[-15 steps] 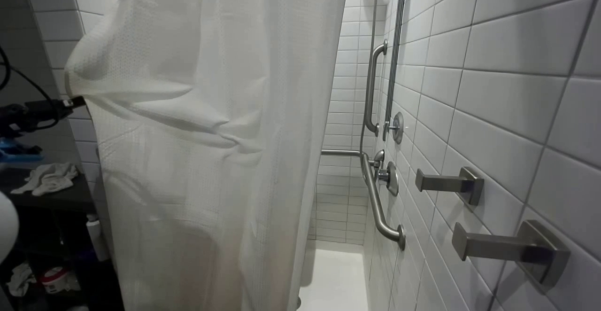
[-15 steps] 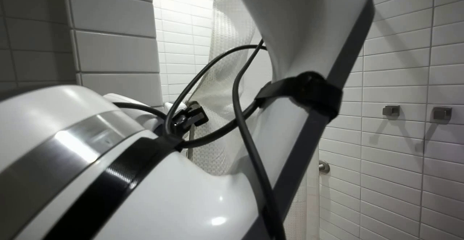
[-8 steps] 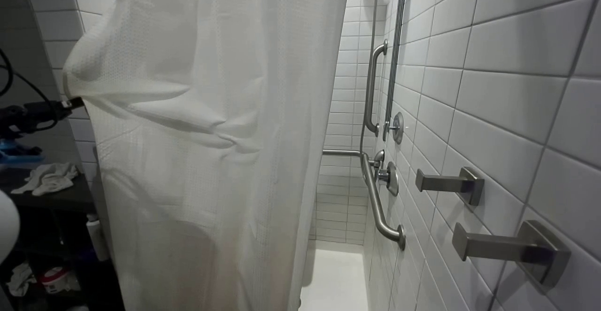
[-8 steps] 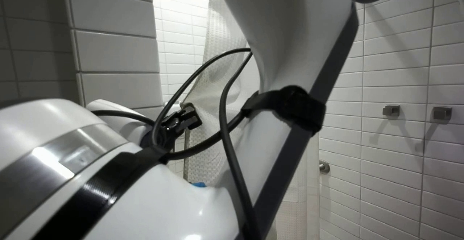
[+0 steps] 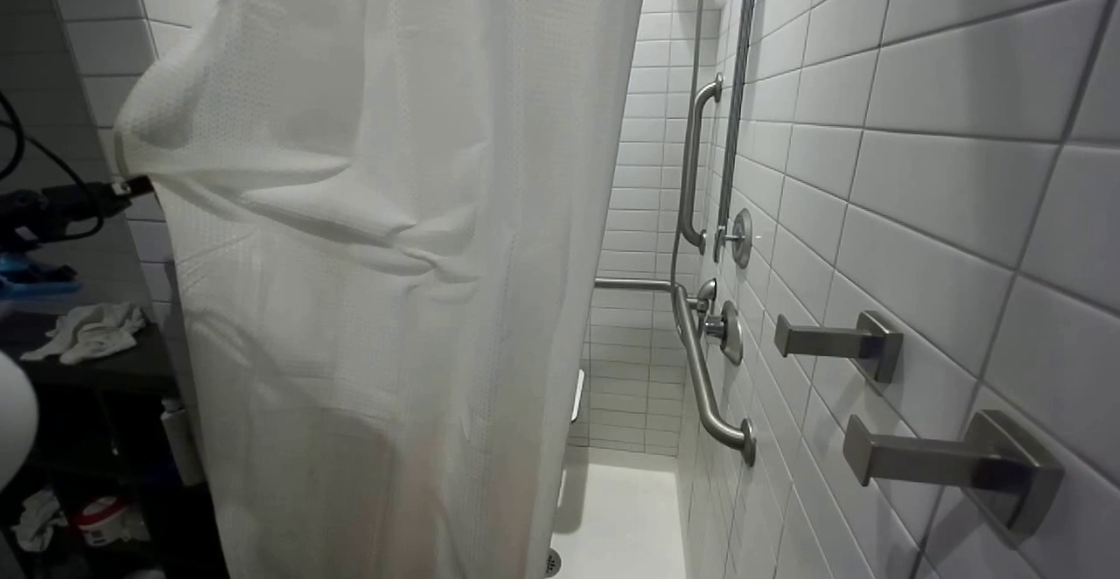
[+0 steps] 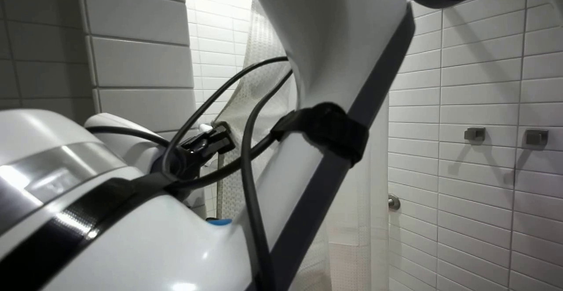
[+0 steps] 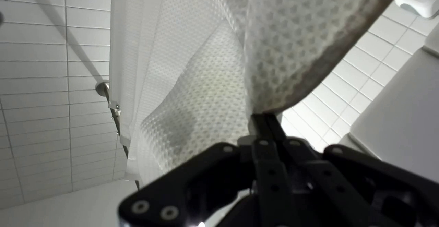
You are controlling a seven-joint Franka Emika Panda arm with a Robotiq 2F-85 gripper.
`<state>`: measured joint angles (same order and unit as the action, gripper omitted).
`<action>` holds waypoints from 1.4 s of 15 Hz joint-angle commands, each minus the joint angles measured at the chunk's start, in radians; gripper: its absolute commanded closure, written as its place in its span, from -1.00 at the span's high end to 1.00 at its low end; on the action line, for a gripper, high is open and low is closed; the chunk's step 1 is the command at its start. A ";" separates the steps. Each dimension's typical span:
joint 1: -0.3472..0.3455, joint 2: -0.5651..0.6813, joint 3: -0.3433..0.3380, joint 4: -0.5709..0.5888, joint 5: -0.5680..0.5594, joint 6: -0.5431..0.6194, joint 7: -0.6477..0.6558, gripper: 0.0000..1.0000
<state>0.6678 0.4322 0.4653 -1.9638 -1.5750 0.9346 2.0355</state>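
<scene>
Gripper [image 7: 267, 116] pinches shower curtain [image 7: 212, 90] by its hem [image 7: 343, 50], running toward 1 o'clock in wrist view; pull slowly, fingertip bite may slip.

Dark shelf unit [image 5: 96, 375]: crumpled white cloth [image 5: 92, 332] on top; lower level: red-and-white tub [image 5: 102, 519], crumpled white item [image 5: 39, 522].

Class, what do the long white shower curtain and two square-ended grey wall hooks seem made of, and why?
White shower curtain: probably matte woven fabric, from its soft folds and dimpled texture; perhaps embossed vinyl.
Grey wall hooks: likely brushed metal, from their dull sheen and crisp edges.
</scene>
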 commanded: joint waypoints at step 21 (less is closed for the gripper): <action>0.051 0.048 -0.050 0.045 -0.084 -0.047 -0.029 -0.99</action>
<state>0.7060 0.4735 0.4309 -1.9449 -1.6337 0.9070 2.0327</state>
